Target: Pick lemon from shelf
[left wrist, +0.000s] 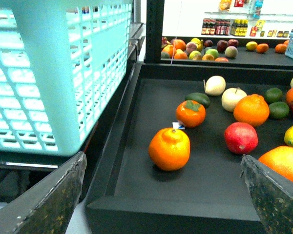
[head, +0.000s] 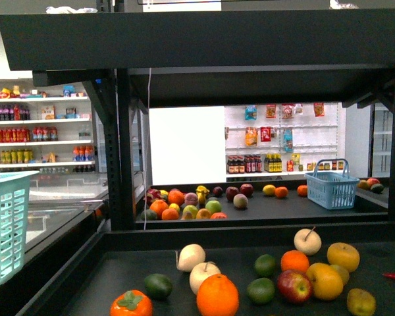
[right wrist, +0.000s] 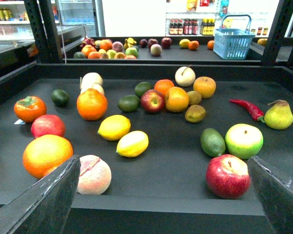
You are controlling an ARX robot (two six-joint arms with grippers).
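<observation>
Gaping wide, left pincer [left wrist: 162,158] and right pincer [right wrist: 163,161] hold nothing. A bright yellow oval lemon [right wrist: 114,127] lies beside a second lemon [right wrist: 132,143] on the black metal shelf's [head: 197,39] tabletop [right wrist: 171,168]; the mint-green plastic basket's [left wrist: 53,73] contents are hidden.

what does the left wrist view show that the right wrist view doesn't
Only the left wrist view: the pale green basket beside the shelf, and a knobby orange near the front edge. Only the right wrist view: the two lemons in full, a red chili, a pear and a green apple. Both: the black shelf deck, the persimmon, the big orange and the blue basket further back.
</observation>
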